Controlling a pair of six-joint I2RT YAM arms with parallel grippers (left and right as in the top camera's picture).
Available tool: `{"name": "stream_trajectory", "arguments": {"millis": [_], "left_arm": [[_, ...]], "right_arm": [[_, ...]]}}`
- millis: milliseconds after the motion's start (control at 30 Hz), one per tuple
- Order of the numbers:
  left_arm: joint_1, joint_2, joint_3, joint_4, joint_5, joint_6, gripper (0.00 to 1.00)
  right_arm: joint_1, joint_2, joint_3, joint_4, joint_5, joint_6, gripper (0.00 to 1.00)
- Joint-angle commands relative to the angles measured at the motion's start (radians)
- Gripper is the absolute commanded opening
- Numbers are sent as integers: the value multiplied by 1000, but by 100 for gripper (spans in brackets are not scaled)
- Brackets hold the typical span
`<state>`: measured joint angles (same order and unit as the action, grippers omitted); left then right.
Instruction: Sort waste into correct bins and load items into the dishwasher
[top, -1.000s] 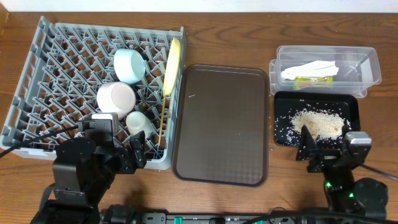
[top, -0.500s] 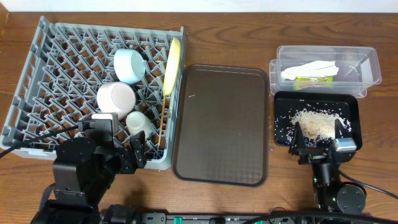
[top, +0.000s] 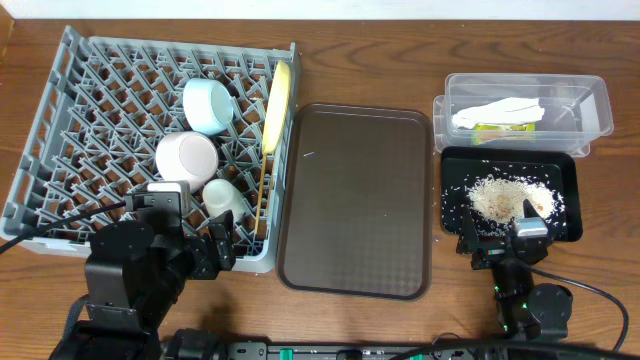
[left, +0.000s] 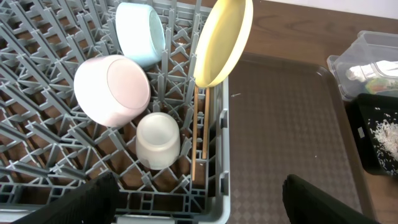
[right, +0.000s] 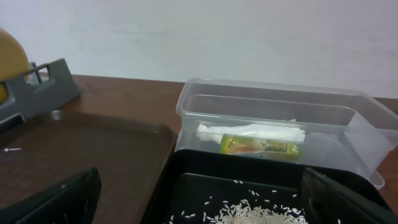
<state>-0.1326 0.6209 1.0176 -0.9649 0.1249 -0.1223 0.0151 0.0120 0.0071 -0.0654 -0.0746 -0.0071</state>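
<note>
Wooden table (top: 370, 60): rice (top: 505, 197) in black tray (top: 560, 165) lies just ahead of the spread-wide right hand (top: 498, 224).

Wooden table (top: 360, 50), brown, visible grain; plain white wall (right: 217, 37) behind; even light.

Grey dish rack (top: 110, 70) at left holding a yellow plate (top: 277, 108) on edge, a light blue bowl (top: 207, 104), white bowl (top: 186, 158) and small white cup (top: 222, 197) on their sides, and seemingly chopsticks (top: 261, 200); at right, clear box (top: 592, 100) containing napkin (top: 497, 110) and green-and-orange wrapper (top: 500, 127), beside black tray (top: 570, 175) of rice (top: 505, 195).
</note>
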Motion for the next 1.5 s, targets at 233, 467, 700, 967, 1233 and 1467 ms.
{"name": "stream_trajectory", "arguments": {"millis": [233, 467, 700, 967, 1233, 1467], "left_arm": [[2, 0, -3, 2, 2, 20, 87], [2, 0, -3, 2, 2, 20, 87], [2, 0, -3, 2, 2, 20, 87], [2, 0, -3, -21, -8, 34, 87], [65, -78, -155, 50, -25, 81, 87], [77, -291, -471, 263, -24, 80, 87]], "right_arm": [[-3, -6, -2, -4, -1, -17, 99], [-3, -6, -2, -4, -1, -17, 99], [-3, -6, -2, -4, -1, -17, 99], [-3, -6, -2, -5, -1, -17, 99], [-3, -6, -2, -4, -1, -17, 99], [-3, -6, -2, -4, -1, -17, 99]]}}
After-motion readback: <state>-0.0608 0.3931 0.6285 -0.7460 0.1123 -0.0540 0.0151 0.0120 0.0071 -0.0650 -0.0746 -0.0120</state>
